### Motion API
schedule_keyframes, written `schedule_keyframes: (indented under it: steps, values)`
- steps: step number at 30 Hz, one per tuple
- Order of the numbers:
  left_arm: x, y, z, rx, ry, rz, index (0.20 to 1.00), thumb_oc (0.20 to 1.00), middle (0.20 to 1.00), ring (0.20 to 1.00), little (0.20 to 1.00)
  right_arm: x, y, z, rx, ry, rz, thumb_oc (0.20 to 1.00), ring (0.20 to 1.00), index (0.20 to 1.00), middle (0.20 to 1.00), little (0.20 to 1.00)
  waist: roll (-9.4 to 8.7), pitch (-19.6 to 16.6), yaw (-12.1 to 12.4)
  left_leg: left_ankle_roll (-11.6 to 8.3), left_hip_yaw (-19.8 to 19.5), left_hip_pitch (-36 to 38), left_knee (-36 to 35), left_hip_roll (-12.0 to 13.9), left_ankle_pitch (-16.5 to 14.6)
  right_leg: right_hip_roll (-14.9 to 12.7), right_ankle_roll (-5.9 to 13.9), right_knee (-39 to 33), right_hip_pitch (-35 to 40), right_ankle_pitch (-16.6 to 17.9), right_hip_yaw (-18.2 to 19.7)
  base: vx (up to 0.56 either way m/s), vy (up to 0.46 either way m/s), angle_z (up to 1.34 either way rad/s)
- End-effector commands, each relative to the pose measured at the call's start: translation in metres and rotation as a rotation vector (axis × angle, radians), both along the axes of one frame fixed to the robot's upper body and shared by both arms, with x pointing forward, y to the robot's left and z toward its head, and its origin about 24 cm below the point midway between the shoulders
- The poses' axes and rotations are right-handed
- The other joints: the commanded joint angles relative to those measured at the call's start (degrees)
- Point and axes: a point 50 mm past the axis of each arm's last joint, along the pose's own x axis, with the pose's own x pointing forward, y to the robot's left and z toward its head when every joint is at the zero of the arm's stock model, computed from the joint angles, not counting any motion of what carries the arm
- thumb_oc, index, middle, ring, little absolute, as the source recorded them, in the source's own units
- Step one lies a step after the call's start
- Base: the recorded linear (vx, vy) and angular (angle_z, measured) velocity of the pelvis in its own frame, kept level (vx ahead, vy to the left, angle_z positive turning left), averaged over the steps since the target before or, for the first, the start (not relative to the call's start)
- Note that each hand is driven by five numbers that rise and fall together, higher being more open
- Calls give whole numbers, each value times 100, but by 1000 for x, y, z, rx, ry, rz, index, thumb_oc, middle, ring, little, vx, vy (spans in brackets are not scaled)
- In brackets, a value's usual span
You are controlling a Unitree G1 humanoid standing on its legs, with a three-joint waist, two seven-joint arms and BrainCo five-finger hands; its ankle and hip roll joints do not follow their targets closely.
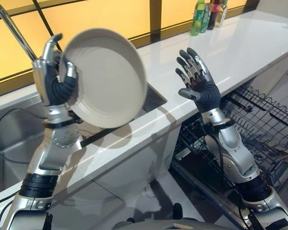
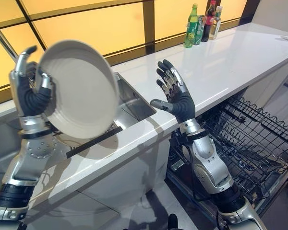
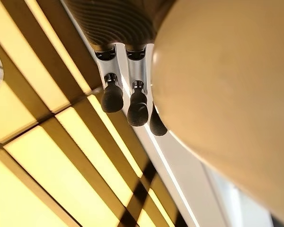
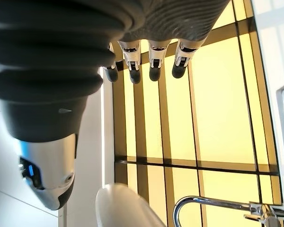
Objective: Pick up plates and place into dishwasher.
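A large cream plate (image 1: pixel 108 76) is held up on edge above the sink, its rim pinched by my left hand (image 1: pixel 55 79), whose fingers curl behind the plate (image 3: pixel 227 94). My right hand (image 1: pixel 199 81) is raised over the counter's front edge, palm turned toward the plate, fingers straight and spread, holding nothing. A gap of about a hand's width separates it from the plate. The dishwasher's lower rack (image 1: pixel 259 120) of dark wire is pulled out at the lower right, under the counter.
The steel sink (image 2: pixel 134 103) lies under the plate, with a chrome faucet (image 1: pixel 12 28) at the far left. A white countertop (image 1: pixel 240 48) runs to the right; several bottles (image 2: pixel 201 24) stand at its back by the yellow window panels.
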Motion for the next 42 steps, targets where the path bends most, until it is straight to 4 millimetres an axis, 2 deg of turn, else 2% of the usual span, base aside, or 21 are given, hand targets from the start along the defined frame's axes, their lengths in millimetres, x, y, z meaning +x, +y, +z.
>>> schedule_keyframes:
  steps: [1,8,14,21,32,38,42]
  values:
    - [2,-6,18,60,-93,-18,200,200,200,200,200,-7,15,19,74,-39,94,1000,1000,1000,1000,1000,-222,-510,-3,-58,-522,-588,-157,70,507,-220,328,196,584,-786,-72,-32,-17,6]
    - [0,-3,18,82,-133,18,200,200,200,200,200,-5,34,6,39,112,201,1000,1000,1000,1000,1000,-238,-524,16,-73,-580,-589,-157,77,533,-182,299,204,606,-793,-64,-4,-2,1]
    - [1,-3,21,170,-184,87,200,200,200,200,200,-11,48,7,-34,90,301,1000,1000,1000,1000,1000,-269,-525,18,-105,-582,-580,-157,104,542,-168,292,180,639,-786,-66,0,0,0]
    - [20,9,19,262,-181,209,200,200,200,200,200,-7,60,11,-72,121,346,1000,1000,1000,1000,1000,-237,-592,-72,-118,-486,-535,-157,152,557,-157,279,206,638,-790,-55,0,0,0]
    - [32,-5,6,347,-178,203,200,200,200,200,200,-4,75,-4,-120,184,403,1000,1000,1000,1000,1000,-211,-664,-134,-131,-448,-477,-157,185,540,-157,258,132,733,-777,-58,0,0,0]
    - [32,8,-2,315,-164,236,200,200,200,200,200,-7,72,-11,-122,231,452,1000,1000,1000,1000,1000,-213,-672,-174,-137,-451,-479,-157,228,570,-139,251,145,713,-773,-10,0,0,0]
    - [31,-4,-7,267,-174,192,200,200,200,200,200,-7,80,-21,-114,278,477,1000,1000,1000,1000,1000,-211,-649,-120,-135,-522,-486,-157,238,593,-120,224,142,745,-796,-26,0,0,0]
